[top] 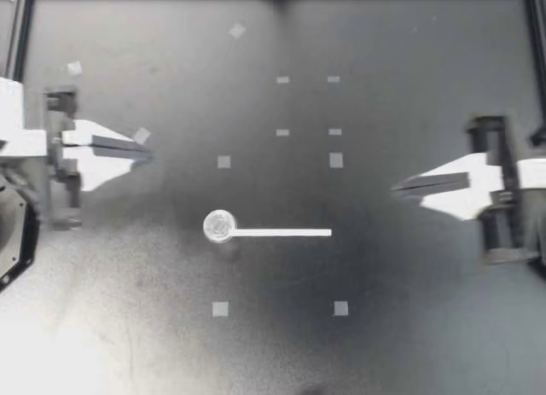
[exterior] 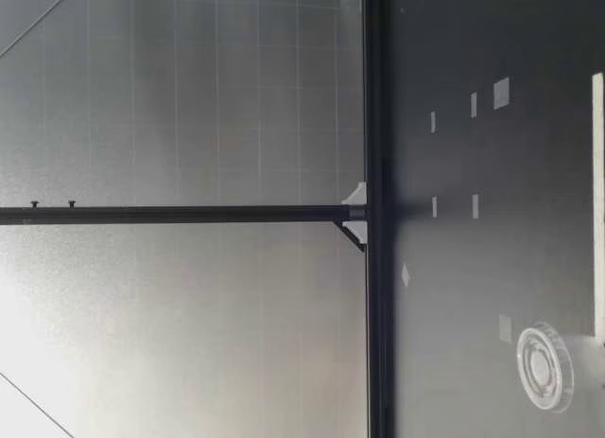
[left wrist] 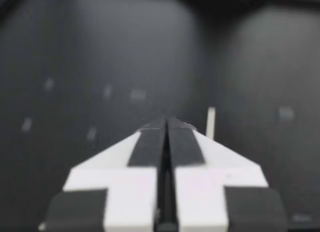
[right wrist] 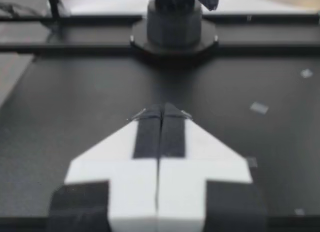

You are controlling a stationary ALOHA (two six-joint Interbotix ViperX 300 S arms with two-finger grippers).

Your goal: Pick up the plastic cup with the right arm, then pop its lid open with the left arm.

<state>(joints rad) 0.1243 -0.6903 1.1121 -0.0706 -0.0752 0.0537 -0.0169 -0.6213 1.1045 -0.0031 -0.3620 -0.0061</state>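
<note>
The white stick [top: 282,233] is lying flat on the black table [top: 409,327], a bit nearer the front than dead centre. Its long axis runs straight across from one arm's side to the other. One end meets the clear round lid [top: 220,227] on my left arm's side, the other end points toward my right arm. Can't tell if that end is tucked under the lid's rim or just butted up against it.

From the low view only a sliver of the stick [exterior: 597,201] makes it in, with the lid [exterior: 544,366] lying flat just beside it. In the left wrist view you only get a short blurry bit of the stick [left wrist: 211,123], poking out ahead of the fingertips.

Both arms are moving, still well apart from it, out at the table's sides, stretched level and pointing inward at each other. The left gripper [top: 145,149] has its jaws pressed together, holding nothing. Same deal with the right gripper [top: 397,188], pinched closed on nothing. Little grey tape squares [top: 223,162] are dotted around the tabletop.
</note>
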